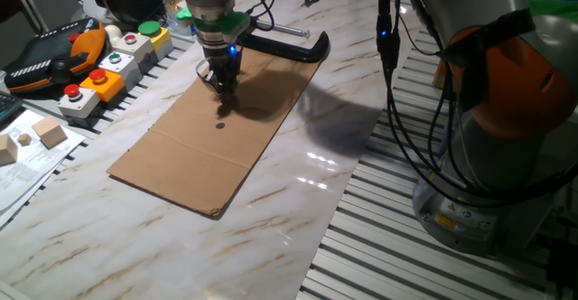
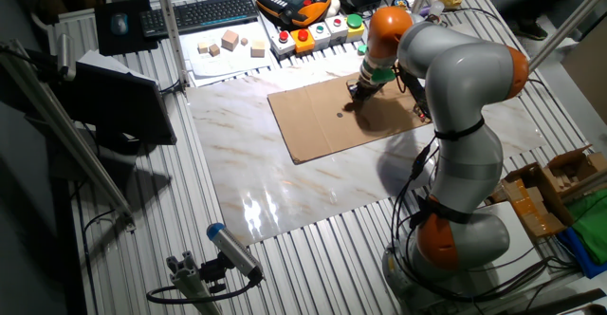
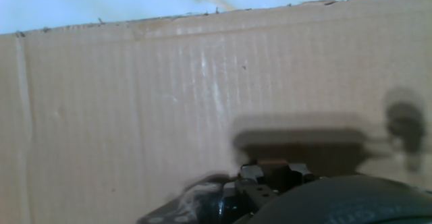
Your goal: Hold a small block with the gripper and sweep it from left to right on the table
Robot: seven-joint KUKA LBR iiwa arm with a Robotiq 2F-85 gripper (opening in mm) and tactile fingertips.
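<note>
Two fingers of my gripper (image 1: 223,90) are pointing down over the cardboard sheet (image 1: 194,155) on the table (image 1: 271,219), pinching what I am taking for the small block (image 3: 273,164), a brownish sliver in the hand view. I am judging the sweep in hand; next I am needing steady level travel rightward without loosening.

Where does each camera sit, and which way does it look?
One fixed view: raised above the table edge, facing the cardboard; gripper and arm base show.
The other fixed view: high above, looking down on the whole table; the whole arm shows.
Hand view: on the hand, looking down at the cardboard; only blurred fingers show.
Both fixed views share the cardboard, its dark spot and the push-buttons.
</note>
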